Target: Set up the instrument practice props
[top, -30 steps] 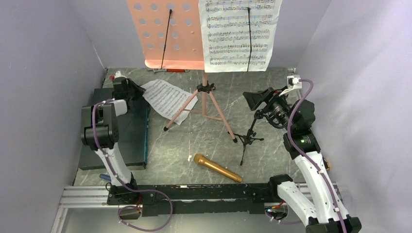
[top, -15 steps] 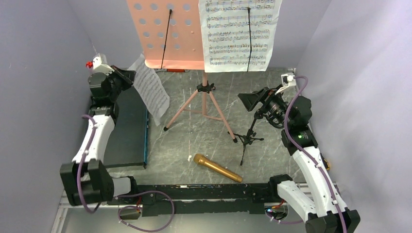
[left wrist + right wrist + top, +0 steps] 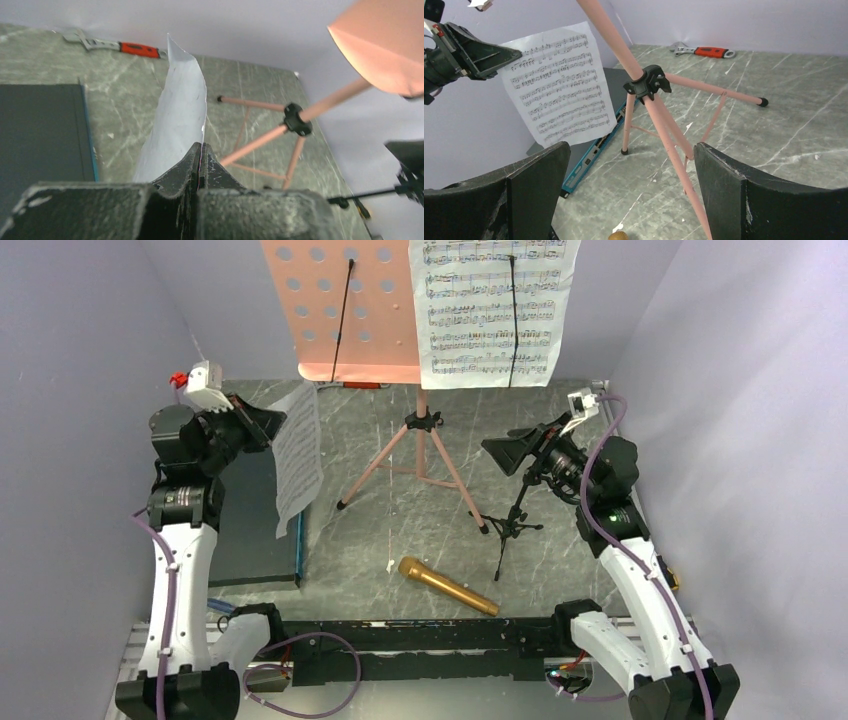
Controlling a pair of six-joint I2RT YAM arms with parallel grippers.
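Left tool (image 3: 268, 422) pinched on a sheet-music page (image 3: 298, 455), hanging upright left of pink music stand (image 3: 345, 310). Right tool (image 3: 510, 448) spread wide, empty, by black mic stand (image 3: 512, 520). Gold microphone (image 3: 447, 586) lies on bench (image 3: 400, 530).

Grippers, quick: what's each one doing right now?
Left gripper: closed, holding the sheet-music page.
Right gripper: open, holding nothing.

**Non-task items on the work surface**

Dark flat case (image 3: 255, 540), blue-edged, lies flat at nine o'clock on the grey marbled table (image 3: 420, 525). Red-handled adjustable wrench (image 3: 362, 386) lies near the far edge, between eleven and twelve o'clock, well apart from the case.
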